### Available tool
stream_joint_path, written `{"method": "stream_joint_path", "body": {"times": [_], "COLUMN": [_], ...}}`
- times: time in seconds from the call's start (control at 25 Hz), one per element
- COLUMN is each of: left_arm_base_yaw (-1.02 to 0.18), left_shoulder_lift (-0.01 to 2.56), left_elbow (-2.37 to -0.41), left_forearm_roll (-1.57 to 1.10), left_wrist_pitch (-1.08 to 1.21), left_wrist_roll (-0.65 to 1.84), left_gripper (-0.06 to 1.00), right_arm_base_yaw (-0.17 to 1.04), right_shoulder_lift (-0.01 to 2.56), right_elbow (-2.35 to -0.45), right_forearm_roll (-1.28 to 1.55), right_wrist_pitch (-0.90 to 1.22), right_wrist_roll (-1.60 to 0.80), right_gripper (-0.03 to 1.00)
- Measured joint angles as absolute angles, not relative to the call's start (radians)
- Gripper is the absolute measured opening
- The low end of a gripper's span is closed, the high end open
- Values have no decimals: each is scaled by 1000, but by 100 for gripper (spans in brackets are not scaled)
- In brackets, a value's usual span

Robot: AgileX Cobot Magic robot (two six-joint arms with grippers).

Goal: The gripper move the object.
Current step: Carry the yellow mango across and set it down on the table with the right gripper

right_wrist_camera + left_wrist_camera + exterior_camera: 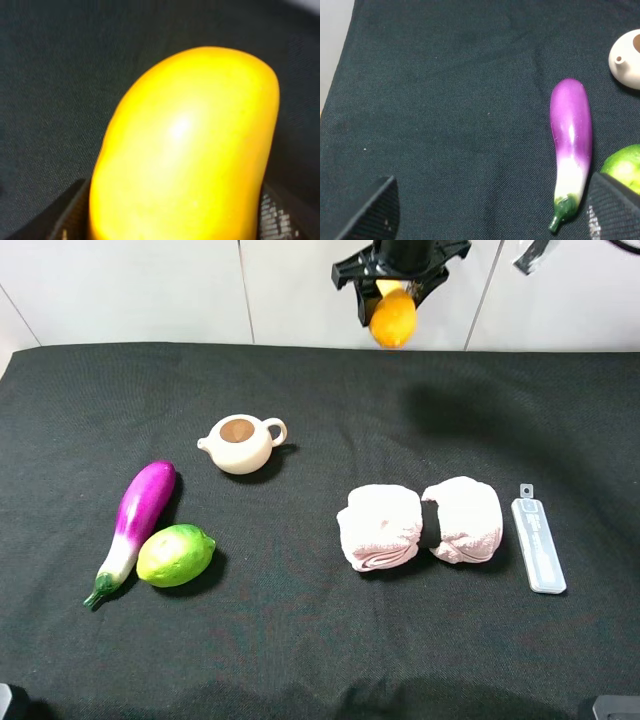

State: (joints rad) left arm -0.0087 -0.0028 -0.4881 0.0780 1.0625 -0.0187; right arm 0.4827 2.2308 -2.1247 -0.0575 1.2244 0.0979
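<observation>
Grips yellow-orange mango (392,320) in right tool (396,304), fingers clamped on both sides, lifted clear above far edge of desk (300,640). Holds left tool (490,210) spread wide, empty, high over desk beside eggplant (571,135) and lime (626,165). Shows teapot (240,445) well apart from mango.

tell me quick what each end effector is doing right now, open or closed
left end effector: open, nothing between its fingers
right end effector: closed, holding the mango
</observation>
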Motion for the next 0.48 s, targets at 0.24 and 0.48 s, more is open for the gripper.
{"method": "stream_joint_path", "body": {"times": [0.24,0.48], "left_arm_base_yaw": [-9,-9], "left_shoulder_lift": [-3,-3], "left_elbow": [-488,-488], "left_forearm_roll": [78,78], "left_wrist_pitch": [1062,1062], "left_wrist_roll": [-19,-19], "left_gripper": [79,79], "right_arm_base_yaw": [466,449], "right_shoulder_lift": [2148,2056], "right_elbow": [-2105,-2004], "right_forearm_roll": [-86,-94], "right_wrist_pitch": [1225,1225], "right_wrist_roll": [98,98], "right_gripper": [47,47]}}
